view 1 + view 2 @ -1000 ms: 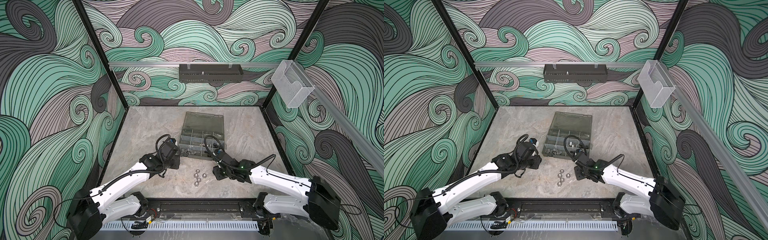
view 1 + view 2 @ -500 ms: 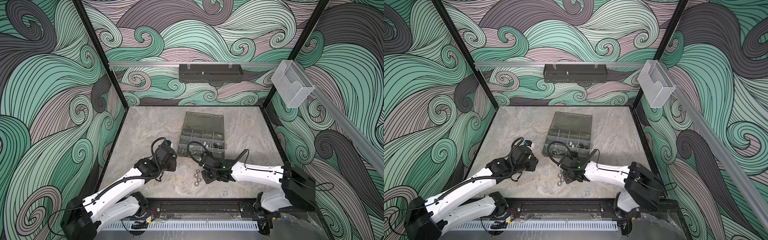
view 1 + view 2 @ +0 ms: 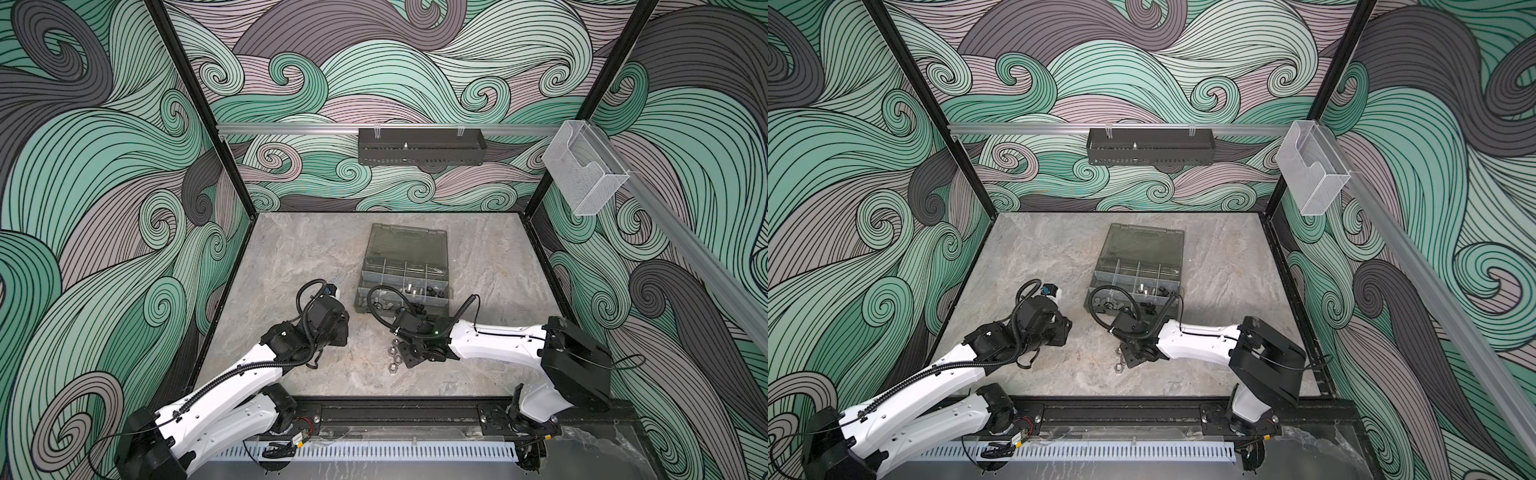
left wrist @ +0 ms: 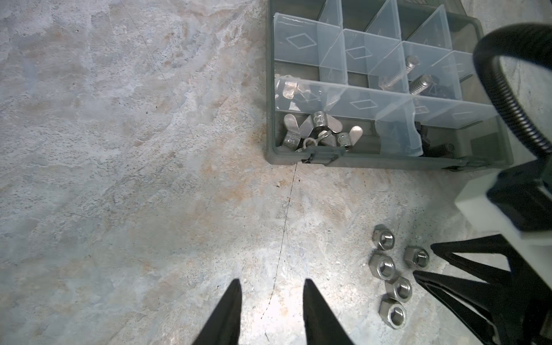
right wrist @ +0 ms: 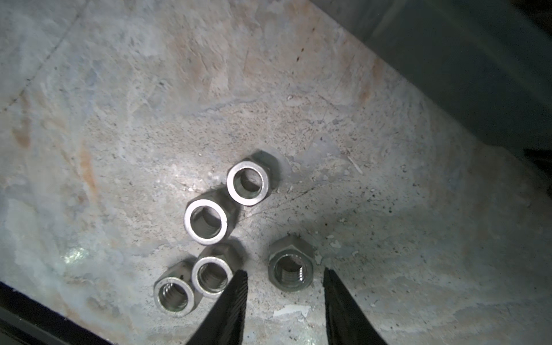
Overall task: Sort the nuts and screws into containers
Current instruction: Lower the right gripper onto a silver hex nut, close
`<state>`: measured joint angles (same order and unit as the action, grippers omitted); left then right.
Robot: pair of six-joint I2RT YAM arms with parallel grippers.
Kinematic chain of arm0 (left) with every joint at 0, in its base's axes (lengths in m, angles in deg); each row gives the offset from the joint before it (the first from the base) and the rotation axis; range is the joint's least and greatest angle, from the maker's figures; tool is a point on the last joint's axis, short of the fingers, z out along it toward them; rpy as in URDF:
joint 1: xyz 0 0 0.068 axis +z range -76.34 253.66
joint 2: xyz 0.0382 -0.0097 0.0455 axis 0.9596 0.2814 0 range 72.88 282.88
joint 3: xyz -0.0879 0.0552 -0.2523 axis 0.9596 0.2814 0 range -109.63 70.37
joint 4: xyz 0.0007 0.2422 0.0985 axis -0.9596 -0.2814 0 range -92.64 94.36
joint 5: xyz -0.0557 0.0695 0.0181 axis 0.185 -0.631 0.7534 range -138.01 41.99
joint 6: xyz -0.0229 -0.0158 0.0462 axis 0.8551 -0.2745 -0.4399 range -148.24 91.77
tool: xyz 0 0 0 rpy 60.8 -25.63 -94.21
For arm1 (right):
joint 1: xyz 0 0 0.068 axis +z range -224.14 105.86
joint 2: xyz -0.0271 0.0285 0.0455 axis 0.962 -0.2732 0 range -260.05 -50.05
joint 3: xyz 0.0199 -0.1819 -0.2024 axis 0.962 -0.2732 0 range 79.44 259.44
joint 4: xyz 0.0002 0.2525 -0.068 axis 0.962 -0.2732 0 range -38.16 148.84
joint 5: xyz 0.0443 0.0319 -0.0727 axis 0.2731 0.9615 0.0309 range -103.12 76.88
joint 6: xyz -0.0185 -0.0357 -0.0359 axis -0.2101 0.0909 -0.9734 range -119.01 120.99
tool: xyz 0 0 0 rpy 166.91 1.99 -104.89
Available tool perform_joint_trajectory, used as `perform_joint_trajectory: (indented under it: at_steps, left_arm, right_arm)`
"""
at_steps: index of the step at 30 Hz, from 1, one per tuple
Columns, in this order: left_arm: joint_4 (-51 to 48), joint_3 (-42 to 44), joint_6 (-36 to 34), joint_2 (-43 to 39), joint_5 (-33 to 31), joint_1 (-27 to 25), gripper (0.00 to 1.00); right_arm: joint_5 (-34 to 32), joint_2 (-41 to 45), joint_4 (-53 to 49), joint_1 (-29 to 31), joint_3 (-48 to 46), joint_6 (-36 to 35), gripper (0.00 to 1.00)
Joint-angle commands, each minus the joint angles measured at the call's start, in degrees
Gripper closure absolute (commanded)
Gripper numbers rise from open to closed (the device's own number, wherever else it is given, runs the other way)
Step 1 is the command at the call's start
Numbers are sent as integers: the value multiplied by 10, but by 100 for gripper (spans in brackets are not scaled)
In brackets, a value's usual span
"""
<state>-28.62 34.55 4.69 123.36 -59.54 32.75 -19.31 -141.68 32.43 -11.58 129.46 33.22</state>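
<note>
Straddling hex nut (image 5: 290,270): right end effector (image 5: 284,270) spread, one tip either side; it lies flat on the desk (image 5: 119,119).
Neighbour nut (image 5: 212,277): just beside one tip; closing may knock or catch it.
Left end effector (image 4: 271,280): spread, empty, above bare desk.

in both top views the left arm (image 3: 249,370) reaches up from the lower left, while the right arm (image 3: 494,340) stretches leftward to centre, wrist low. left gripper (image 4: 271,282) and right gripper (image 5: 285,271) both point down, jaws parted.
</note>
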Motion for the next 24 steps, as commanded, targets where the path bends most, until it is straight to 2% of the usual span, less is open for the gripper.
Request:
perform_joint_trajectory:
  at_steps: [1, 24]
  left_arm:
    - [-14, 1, 9, -8, -14, 4, 62]
    - [-14, 9, 13, -15, -12, 3, 62]
  right_arm:
    - [-24, -6, -16, 4, 10, 12, 59]
    - [-23, -30, -5, 4, 12, 5, 73]
